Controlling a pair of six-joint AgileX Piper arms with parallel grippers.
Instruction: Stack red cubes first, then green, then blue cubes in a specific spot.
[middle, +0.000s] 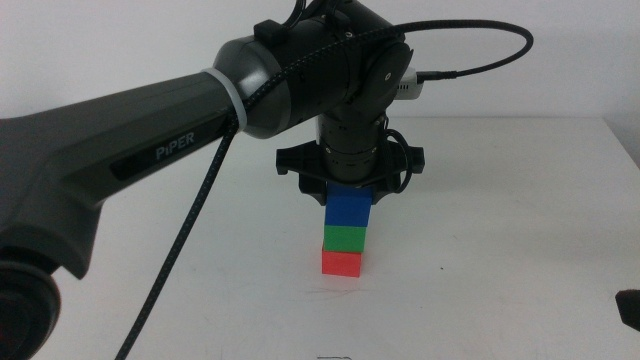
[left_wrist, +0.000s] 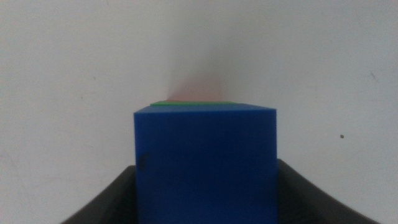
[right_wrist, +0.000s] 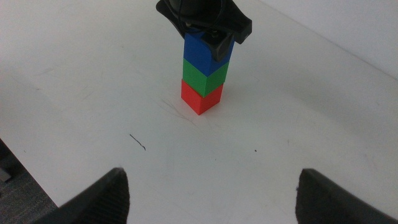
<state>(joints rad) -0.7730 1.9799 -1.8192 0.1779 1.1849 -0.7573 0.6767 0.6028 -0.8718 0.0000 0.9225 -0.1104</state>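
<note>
Your blue cube (middle: 349, 210) sits atop the green cube (middle: 346, 237), which rests on the red cube (middle: 341, 263) on the white table (middle: 500, 220). Your left gripper (middle: 347, 192) grips the blue one; your right gripper (right_wrist: 214, 193) waits wide apart, well back.

My dark left gripper (middle: 348, 190) sits over a deep blue cube (middle: 349, 209), bright green cube (middle: 345, 237) and bright red cube (middle: 341, 263), on a plain white table (middle: 500, 230).
</note>
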